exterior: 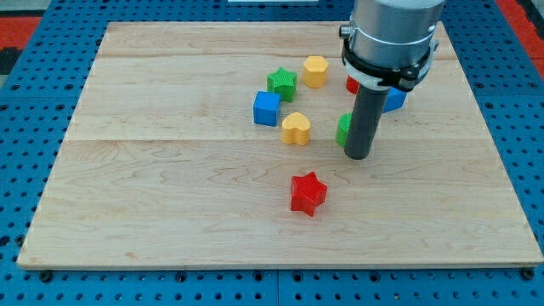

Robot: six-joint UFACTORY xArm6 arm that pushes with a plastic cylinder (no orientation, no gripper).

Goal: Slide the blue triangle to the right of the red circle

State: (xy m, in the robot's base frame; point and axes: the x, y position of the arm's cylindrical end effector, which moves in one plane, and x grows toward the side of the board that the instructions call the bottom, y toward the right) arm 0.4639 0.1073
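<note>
My tip (pixel 358 156) rests on the board right of centre. The blue triangle (pixel 394 99) shows only partly, behind the rod's right side, above and right of the tip. The red circle (pixel 351 84) is mostly hidden by the arm; a small red edge shows left of the rod, just left of the blue triangle. A green block (pixel 342 129) sits against the rod's left side, just above the tip, its shape hidden.
A yellow heart (pixel 296 128), blue cube (pixel 266 108), green star (pixel 281 83) and yellow hexagon (pixel 315 71) cluster left of the rod. A red star (pixel 308 193) lies below and left of the tip. The wooden board (pixel 170 195) sits on a blue pegboard.
</note>
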